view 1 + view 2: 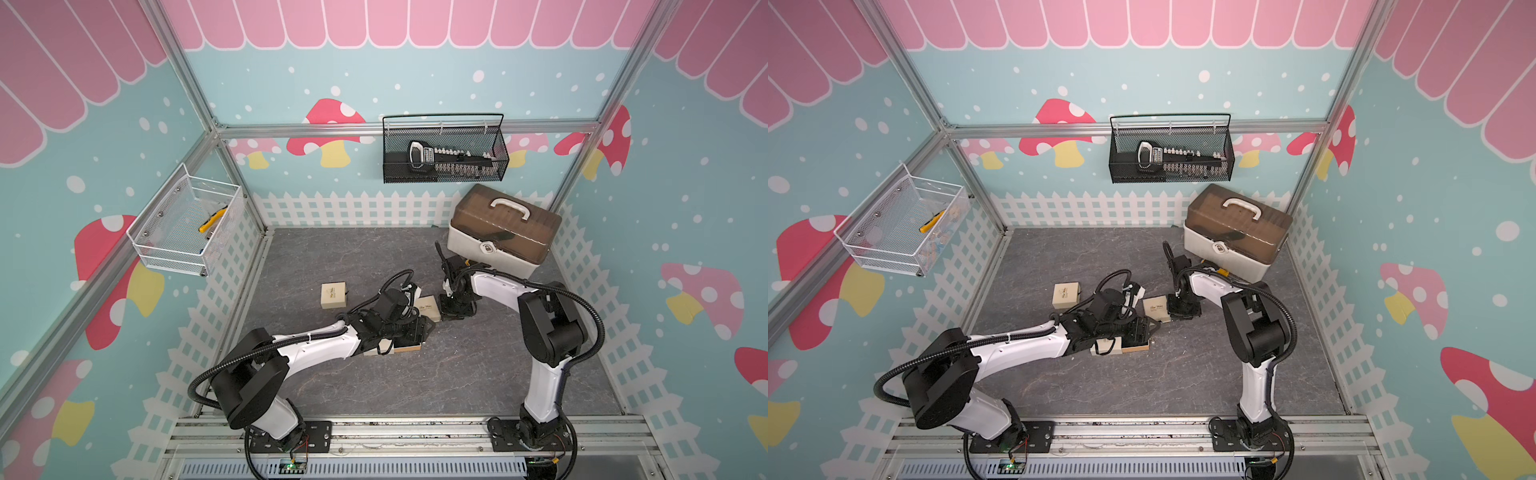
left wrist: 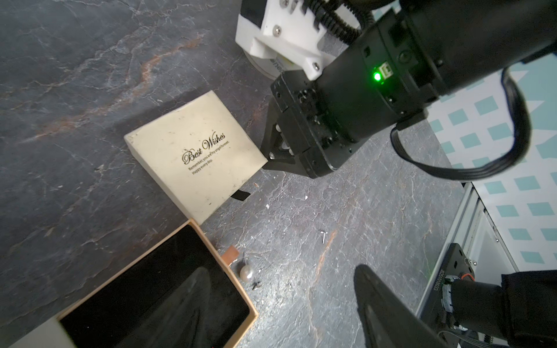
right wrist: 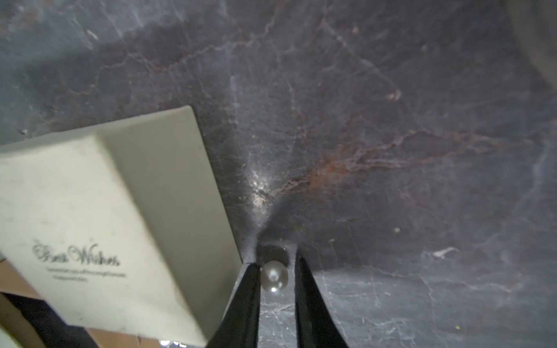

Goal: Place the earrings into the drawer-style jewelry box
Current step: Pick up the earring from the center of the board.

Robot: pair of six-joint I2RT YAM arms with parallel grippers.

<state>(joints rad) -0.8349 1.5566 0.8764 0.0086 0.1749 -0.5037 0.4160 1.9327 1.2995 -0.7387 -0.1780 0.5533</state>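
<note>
One pearl earring [image 3: 274,278] lies on the dark table, beside a corner of a closed beige "Best Wishes" box [image 3: 99,211]. My right gripper [image 3: 276,261] points down and straddles this pearl. One finger touches it and a thin gap shows at the other. A second pearl earring [image 2: 246,272] lies next to the pulled-out, black-lined drawer [image 2: 150,289] of the jewelry box [image 1: 399,347]. Over that drawer's edge hovers my left gripper [image 2: 280,316], wide open and empty. The left gripper [image 1: 430,328] and right gripper [image 1: 448,312] are close together in a top view.
Another closed beige box [image 1: 333,295] sits further left. A thin metal pin [image 2: 323,236] lies loose on the table. A brown-lidded toolbox [image 1: 505,230] stands at the back right. A black mesh basket [image 1: 444,149] and a white one [image 1: 187,220] hang on the walls.
</note>
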